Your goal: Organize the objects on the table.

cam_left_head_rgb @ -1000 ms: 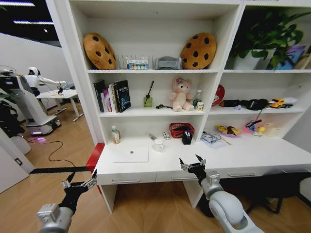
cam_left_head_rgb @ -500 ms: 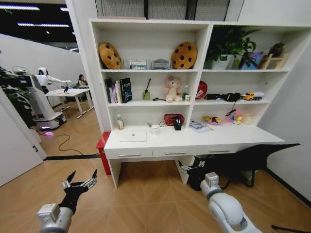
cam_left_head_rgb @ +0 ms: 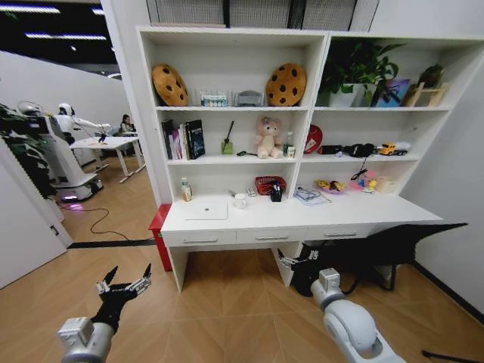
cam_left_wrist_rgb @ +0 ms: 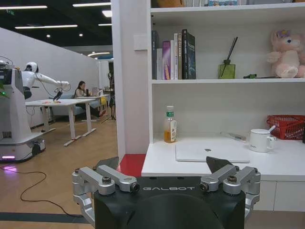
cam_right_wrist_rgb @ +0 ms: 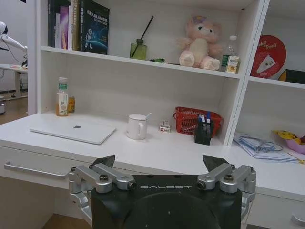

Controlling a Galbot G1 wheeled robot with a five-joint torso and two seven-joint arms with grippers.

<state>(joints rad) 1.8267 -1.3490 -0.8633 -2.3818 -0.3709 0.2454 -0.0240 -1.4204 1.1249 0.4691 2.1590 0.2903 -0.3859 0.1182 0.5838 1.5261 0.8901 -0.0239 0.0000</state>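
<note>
White table [cam_left_head_rgb: 393,214] under shelves holds a silver laptop [cam_left_head_rgb: 206,211]; both grippers' jaws spread apart

The robot's head camera now sits farther back from the table [cam_left_head_rgb: 302,219] than a second ago, showing the whole shelving unit [cam_left_head_rgb: 302,113].

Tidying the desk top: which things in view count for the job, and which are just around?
Belongs to the job:
- silver laptop
- white mug
- pens in the black holder
- bottle
- papers
- white desk

Just around:
- pink plush bear
- cookie cushions
- books
- potted plant

The left gripper and right gripper hang open before the desk.
</note>
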